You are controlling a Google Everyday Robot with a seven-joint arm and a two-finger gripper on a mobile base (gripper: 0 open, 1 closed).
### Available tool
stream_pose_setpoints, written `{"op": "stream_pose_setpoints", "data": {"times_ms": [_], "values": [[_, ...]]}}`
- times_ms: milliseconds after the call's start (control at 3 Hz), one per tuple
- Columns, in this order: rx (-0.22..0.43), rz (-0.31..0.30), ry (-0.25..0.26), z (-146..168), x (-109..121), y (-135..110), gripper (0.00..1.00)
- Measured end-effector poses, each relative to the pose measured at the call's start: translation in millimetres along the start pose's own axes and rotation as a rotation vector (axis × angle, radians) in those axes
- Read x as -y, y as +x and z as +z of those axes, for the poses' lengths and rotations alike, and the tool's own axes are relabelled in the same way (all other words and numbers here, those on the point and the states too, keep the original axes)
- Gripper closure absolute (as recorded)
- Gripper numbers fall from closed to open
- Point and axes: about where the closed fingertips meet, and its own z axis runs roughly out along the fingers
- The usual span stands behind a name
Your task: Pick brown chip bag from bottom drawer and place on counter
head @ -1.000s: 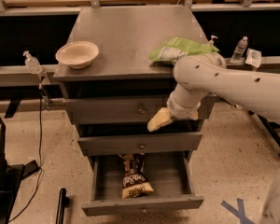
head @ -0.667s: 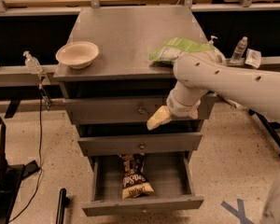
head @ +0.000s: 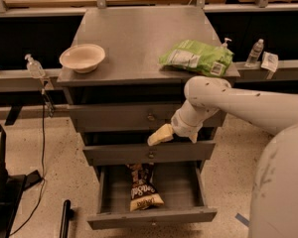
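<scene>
Only one camera view here. The brown chip bag [head: 143, 191] is lying lengthwise in the pulled-out bottom drawer [head: 151, 217], cream-yellow end pointing at the drawer front and its dark end running back under the middle drawer [head: 114, 153]. There's big white lettering showing on it, but I'm not managing to read it. The green chip bag [head: 196, 57] is showing a white label patch, too small to read.

The pincer [head: 160, 135] is hanging in front of the cabinet, just above the middle drawer's front edge and just right of the knob line. It's above the brown bag and well apart from it, not holding anything. It's fully open.

Compared with the frame a moment ago, the white arm [head: 248, 103] is sitting lower and the pincer is now a bit further down and left. The brown bag, the bowl [head: 82, 57] and the green bag are lying where they were.

Room-wise: the brown bag is sitting left of centre, leaving bare drawer floor to its right. On the surface [head: 134, 33], the bowl is sitting at the front left edge, the green bag is at the front right corner, and bare metal is showing between and behind them.
</scene>
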Motion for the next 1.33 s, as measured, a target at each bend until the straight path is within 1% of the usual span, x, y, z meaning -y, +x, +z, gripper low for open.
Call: {"op": "stream_pose_setpoints", "data": {"times_ms": [333, 667, 1000, 1333], "values": [[-0.017, 0.081, -0.063, 59.0, -4.1, -0.8, 0.0], [-0.025, 0.132, -0.098, 92.9, -4.8, 0.3, 0.0], [-0.038, 0.11, -0.084, 105.6, -0.6, 8.5, 0.0], [-0.067, 0.072, -0.095, 114.8, 8.0, 21.1, 0.0]]}}
